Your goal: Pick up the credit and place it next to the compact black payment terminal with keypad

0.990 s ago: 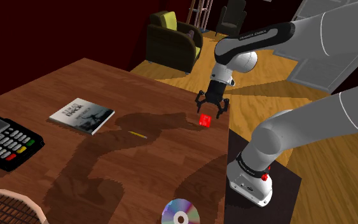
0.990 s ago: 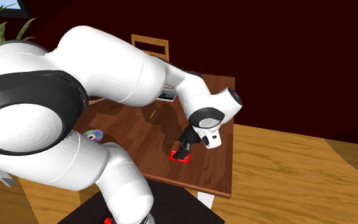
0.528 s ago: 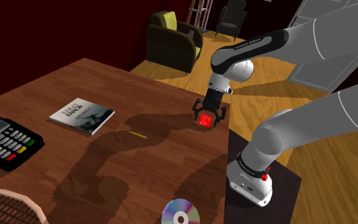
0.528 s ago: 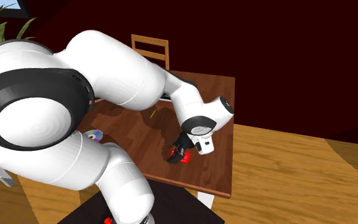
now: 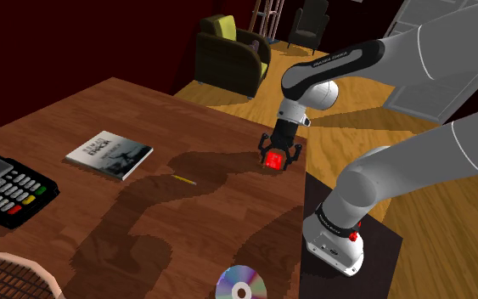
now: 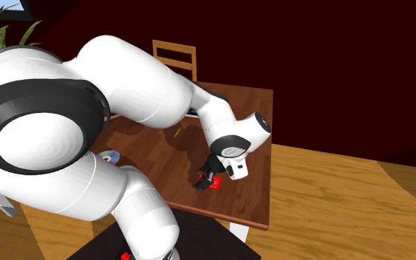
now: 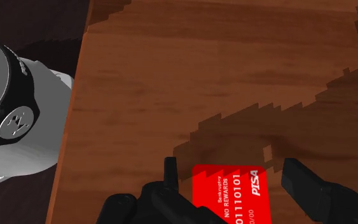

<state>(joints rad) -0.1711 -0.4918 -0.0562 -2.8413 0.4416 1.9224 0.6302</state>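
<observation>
Credit card (image 5: pixel 272 160), bright red with white lettering, lies flat on the wooden desk (image 5: pixel 118 229) near the edge closest to the robot's stand (image 5: pixel 339 246). The claw (image 5: pixel 278 159) is low over it. The wrist view settles what the shoulder view leaves unclear. There the card (image 7: pixel 238 194) sits between the two black fingers (image 7: pixel 170 173), with a strip of bare wood on each side, so the claw (image 7: pixel 234 184) is released and straddles the card without gripping it. The card looks centred, perhaps a touch nearer one finger. Its lettering runs across the line that joins the fingertips, so the fingers appear to span the short side and the long axis points back under the palm. The frame cuts off the card's lower part, so this is a likely reading, not a sure one. The second exterior view shows the claw (image 6: pixel 208 179) down at the desk surface, with red of the card (image 6: pixel 213 184) peeking beside it. The shoulder view adds the goal: the black payment terminal (image 5: pixel 8 188) with its keypad sits at that view's far left, well apart from the card, beyond a book (image 5: pixel 109 154) and a pencil (image 5: pixel 183 180). The next step, I judge, is to close on the card's long edges. A thin flat card may slip from the grip.
</observation>
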